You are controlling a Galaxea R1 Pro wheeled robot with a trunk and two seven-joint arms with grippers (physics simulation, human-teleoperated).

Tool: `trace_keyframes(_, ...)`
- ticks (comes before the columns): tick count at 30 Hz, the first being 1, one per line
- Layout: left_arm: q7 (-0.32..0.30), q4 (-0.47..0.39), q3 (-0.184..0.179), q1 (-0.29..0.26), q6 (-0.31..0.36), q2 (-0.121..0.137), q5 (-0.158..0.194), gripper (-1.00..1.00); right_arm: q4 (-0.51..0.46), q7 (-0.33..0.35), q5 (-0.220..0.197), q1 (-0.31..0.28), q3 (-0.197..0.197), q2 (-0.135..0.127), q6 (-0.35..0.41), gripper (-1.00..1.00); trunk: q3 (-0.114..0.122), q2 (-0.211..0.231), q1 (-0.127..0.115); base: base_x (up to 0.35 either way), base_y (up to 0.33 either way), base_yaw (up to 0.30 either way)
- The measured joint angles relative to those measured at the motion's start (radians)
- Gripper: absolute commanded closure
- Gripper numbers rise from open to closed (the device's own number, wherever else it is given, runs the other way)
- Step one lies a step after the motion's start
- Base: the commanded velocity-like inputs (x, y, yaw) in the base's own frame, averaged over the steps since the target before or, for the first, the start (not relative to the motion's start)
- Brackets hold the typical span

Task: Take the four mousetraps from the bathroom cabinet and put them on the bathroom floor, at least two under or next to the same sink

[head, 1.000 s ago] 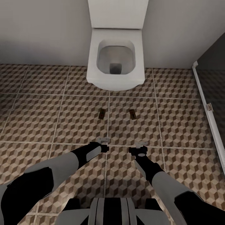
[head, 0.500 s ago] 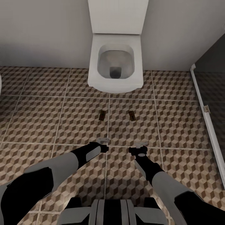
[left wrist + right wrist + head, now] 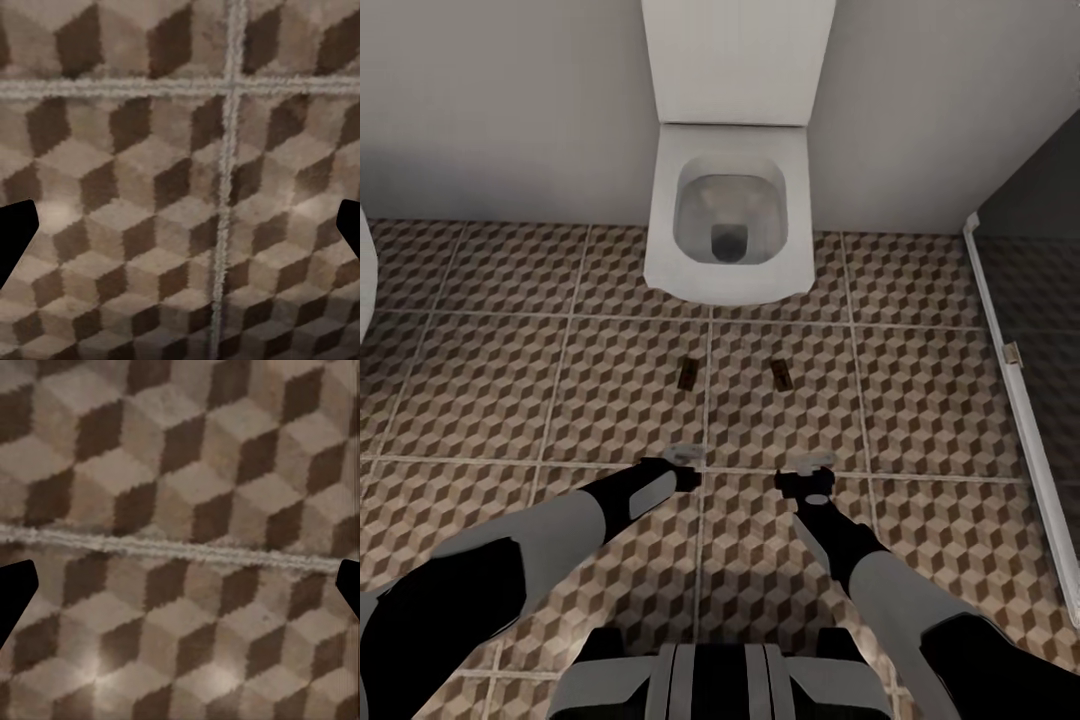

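Mousetraps, two of them, lie flat on the bathroom floor (image 3: pixel 480 390) in front of the toilet (image 3: pixel 728 215): one (image 3: pixel 686 374) just left of a grout line, other (image 3: pixel 782 375) to its right, well apart. Left gripper (image 3: pixel 686 455) and right gripper (image 3: pixel 812 461) both hang over the tiles w/ fingers spread wide, holding nothing, touching nothing. Each trap sits just beyond its gripper, toward the toilet. White rounded edge, prob. the sink (image 3: pixel 365 280), at far left.
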Motion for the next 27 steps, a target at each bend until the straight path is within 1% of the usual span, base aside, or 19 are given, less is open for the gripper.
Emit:
trace_keyframes(6, -0.002, 0.0, 0.0, 0.008, -0.002, 0.015, 0.001, -1.0, 0.002, 0.0, 0.0, 0.006, 0.0, -0.006, -0.01, -1.0, 0.019, 0.042, -0.023, 0.0, 0.0, 0.0)
trace_keyframes(12, -0.004, 0.001, 0.0, 0.044, -0.004, 0.025, 0.001, -1.0, 0.006, 0.004, 0.0, 0.014, 0.0, -0.018, -0.012, -1.0, 0.043, 0.084, -0.046, 0.0, 0.0, 0.0)
trace_keyframes(13, -0.004, 0.002, -0.001, 0.053, -0.005, 0.027, 0.001, -1.0, 0.012, 0.01, 0.0, 0.017, 0.0, -0.025, -0.013, -1.0, 0.048, 0.091, -0.05, 0.0, 0.0, 0.0)
trace_keyframes(18, -0.005, 0.011, -0.001, 0.081, -0.007, 0.036, 0.0, -1.0, 0.037, 0.035, -0.001, 0.024, 0.0, -0.042, -0.017, -1.0, 0.071, 0.126, -0.069, 0.0, 0.0, 0.0)
trace_keyframes(22, -0.005, 0.022, -0.002, 0.103, -0.008, 0.044, -0.001, -1.0, 0.066, 0.062, -0.001, 0.026, -0.001, -0.058, -0.038, -1.0, 0.09, 0.154, -0.084, 0.0, 0.0, 0.0)
trace_keyframes(23, -0.005, 0.029, -0.003, 0.113, -0.009, 0.05, -0.002, -1.0, 0.083, 0.075, -0.001, 0.027, -0.002, -0.069, -0.056, -1.0, 0.094, 0.161, -0.088, 0.0, 0.0, 0.0)
trace_keyframes(27, -0.008, 0.039, -0.003, 0.132, -0.019, 0.067, -0.004, -1.0, 0.119, 0.108, -0.003, 0.027, -0.002, -0.099, -0.096, -1.0, 0.113, 0.189, -0.104, 0.0, 0.0, 0.0)
